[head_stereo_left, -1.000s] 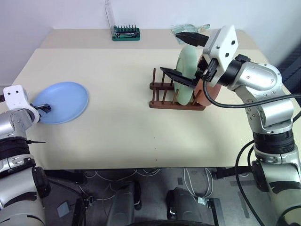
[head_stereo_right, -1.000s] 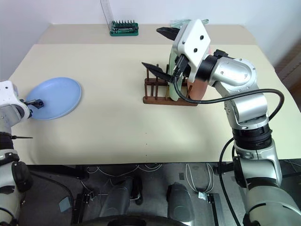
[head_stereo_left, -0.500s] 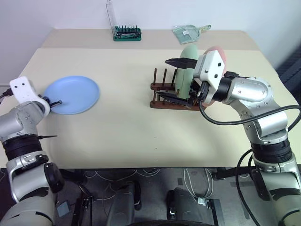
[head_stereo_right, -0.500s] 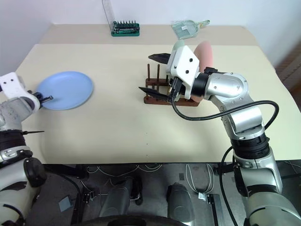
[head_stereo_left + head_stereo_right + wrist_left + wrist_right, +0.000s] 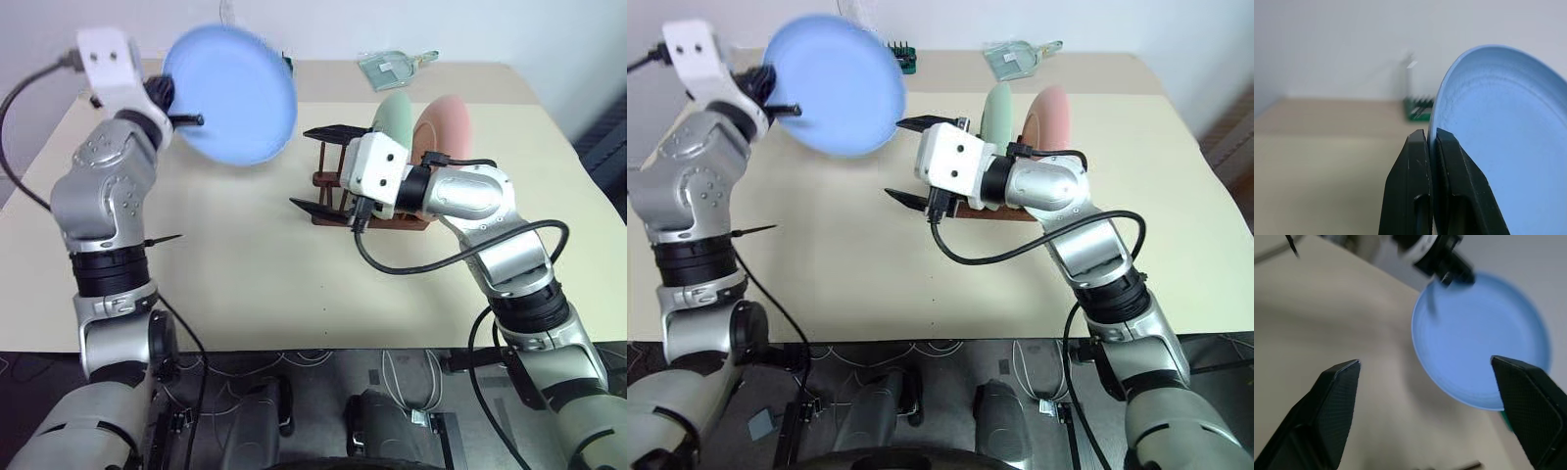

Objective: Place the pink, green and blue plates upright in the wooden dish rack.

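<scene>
Pinching blue plate (image 5: 231, 94) by rim only, left gripper (image 5: 1431, 147) risks slip mid-air; right gripper (image 5: 321, 168), fingers wide apart, crowds wooden dish rack (image 5: 333, 201).

The small dark brown wooden dish rack (image 5: 331, 184) is mostly hidden behind the right gripper (image 5: 320, 168). The round light blue plate (image 5: 1503, 147) is cut off by the edge of the left wrist view and covers the green bit holder (image 5: 1419, 108), which is blurred.

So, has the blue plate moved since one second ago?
Yes. The blue plate has left the table: the left gripper holds it raised, nearer the wooden dish rack.
</scene>
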{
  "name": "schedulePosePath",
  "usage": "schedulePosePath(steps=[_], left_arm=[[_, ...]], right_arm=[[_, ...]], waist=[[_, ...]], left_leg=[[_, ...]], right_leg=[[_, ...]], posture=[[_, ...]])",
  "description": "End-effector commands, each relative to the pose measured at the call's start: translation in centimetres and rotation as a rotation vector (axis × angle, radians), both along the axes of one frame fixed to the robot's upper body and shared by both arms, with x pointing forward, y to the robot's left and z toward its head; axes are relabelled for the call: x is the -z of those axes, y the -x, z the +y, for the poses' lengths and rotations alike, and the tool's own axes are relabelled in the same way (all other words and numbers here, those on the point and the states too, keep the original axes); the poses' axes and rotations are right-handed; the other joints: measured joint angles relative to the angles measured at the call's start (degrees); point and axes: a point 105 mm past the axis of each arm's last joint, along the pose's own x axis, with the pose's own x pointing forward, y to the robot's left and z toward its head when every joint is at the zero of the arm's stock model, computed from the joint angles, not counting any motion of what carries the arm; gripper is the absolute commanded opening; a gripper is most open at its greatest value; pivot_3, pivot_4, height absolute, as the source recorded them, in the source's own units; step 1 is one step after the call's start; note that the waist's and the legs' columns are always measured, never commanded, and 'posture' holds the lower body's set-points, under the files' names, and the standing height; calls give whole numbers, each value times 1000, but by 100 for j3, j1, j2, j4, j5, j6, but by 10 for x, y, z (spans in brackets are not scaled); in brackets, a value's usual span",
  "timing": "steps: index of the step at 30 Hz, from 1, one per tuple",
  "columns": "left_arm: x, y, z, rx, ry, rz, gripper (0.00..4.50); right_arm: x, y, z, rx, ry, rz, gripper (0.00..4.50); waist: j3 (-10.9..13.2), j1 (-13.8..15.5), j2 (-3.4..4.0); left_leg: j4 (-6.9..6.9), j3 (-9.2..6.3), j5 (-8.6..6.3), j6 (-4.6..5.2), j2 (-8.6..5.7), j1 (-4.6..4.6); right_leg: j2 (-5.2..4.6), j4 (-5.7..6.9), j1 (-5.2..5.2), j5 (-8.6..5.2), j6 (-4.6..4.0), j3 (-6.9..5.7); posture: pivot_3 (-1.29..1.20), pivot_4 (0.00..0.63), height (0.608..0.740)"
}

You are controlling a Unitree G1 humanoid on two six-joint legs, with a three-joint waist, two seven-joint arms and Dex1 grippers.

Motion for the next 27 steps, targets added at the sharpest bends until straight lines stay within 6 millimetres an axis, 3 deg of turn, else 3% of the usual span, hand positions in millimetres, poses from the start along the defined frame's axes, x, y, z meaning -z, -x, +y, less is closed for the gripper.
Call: schedulePosePath(steps=[1, 13, 16, 23, 27], left_arm=[[-28, 12, -34, 93, -11, -84, 44], [-28, 24, -60, 247, 76, -47, 44], [-28, 26, -61, 260, 73, -46, 0], [-27, 28, -61, 264, 73, -40, 0], [-28, 29, -62, 266, 71, -42, 0]], right_arm=[[-14, -4, 6, 32, 13, -133, 4379], [-3, -19, 8, 90, 102, -234, 4379], [1, -22, 7, 103, 119, -239, 3483], [2, -26, 6, 116, 130, -251, 38], [2, -26, 6, 117, 134, -255, 38]], waist=[[0, 1, 0], [0, 5, 0], [0, 6, 0], [0, 5, 0], [0, 6, 0]], left_leg=[[0, 0, 2, -2, 0, 0], [1, -2, 2, -1, 1, 1], [1, -2, 2, -1, 1, 1], [1, -3, 2, -2, 1, 2], [1, -4, 3, -2, 1, 3]], right_leg=[[1, 1, 0, 0, 0, 0], [1, 0, 1, 0, 0, 0], [1, -1, 2, 0, 0, 0], [1, -1, 3, 0, 0, 0], [2, 0, 3, 0, 0, 0]], posture=[[0, 150, 736], [0, 150, 736], [0, 150, 736], [0, 150, 736], [0, 150, 736]])
